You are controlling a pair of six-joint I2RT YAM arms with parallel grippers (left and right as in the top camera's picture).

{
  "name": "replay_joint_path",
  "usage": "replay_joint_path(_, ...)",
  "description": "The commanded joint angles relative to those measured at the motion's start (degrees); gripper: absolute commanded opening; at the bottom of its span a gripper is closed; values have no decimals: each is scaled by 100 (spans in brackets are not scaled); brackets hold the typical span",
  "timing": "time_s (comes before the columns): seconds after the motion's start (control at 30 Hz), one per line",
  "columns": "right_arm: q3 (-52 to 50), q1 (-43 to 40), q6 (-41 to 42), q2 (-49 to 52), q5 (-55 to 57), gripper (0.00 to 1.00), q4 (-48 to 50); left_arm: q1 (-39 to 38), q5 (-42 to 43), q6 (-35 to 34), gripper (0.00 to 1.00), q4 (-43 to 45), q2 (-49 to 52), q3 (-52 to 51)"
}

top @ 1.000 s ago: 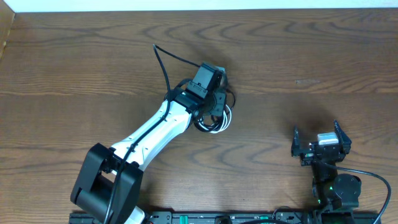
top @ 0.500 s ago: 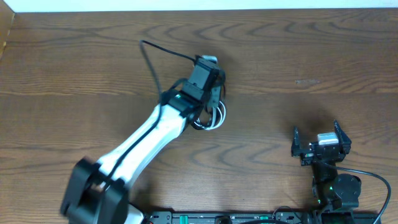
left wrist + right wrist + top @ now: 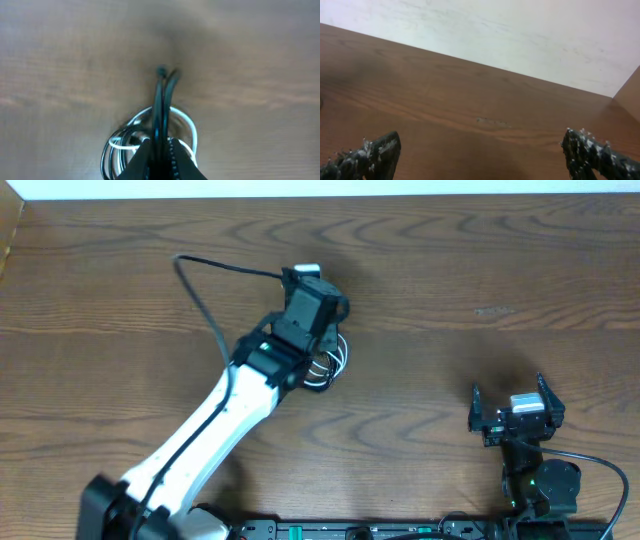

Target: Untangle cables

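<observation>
Left hand has shifted toward the upper left of the overhead frame since a second ago, and the cable bundle has shifted the same way beneath it. Right hand has not moved.

Left wrist view: the left hand is at bottom centre, fingers pressed close together and pinching the thin long black cord. That cord rises out of the pinch as a narrow doubled strand toward frame centre. The short white cord in small coils loops around the base of the fingers, mixed with more black loops at lower left. It is possibly also caught in the pinch; the view is too blurred to tell.

Overhead: white cord and black cord show as small overlapping loops just below and right of the left hand, near frame centre, on the brown wood-grain surface. A thicker black arm wire arcs out to the upper left of the left arm.

Right hand sits at lower right, well apart from the cords, fingers spread wide, gripping nothing. Right wrist view shows the right hand with both fingertips far apart over bare wood.
</observation>
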Motion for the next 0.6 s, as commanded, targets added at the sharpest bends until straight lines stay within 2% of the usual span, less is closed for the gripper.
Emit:
replay_joint_path(0.0, -4, 39, -50, -31, -37, 99, -26, 26, -192, -44, 11, -273, 426, 52)
replay_joint_path(0.17, -4, 39, -50, -31, -37, 99, -26, 26, -190, -28, 13, -553, 933, 52)
replay_joint_path(0.3, -4, 39, -50, -31, -37, 99, -26, 24, 70, -26, 31, -651, 1137, 52)
replay_joint_path(0.4, -4, 39, -52, -31, -37, 99, -26, 26, 326, 286, 35, -590, 1174, 55)
replay_joint_path(0.5, -4, 39, -50, -31, -37, 99, -26, 26, 323, 623, 44, -455, 1082, 133)
replay_joint_path(0.57, -4, 39, -50, -31, -37, 99, -26, 26, 326, 643, 48, -295, 977, 179)
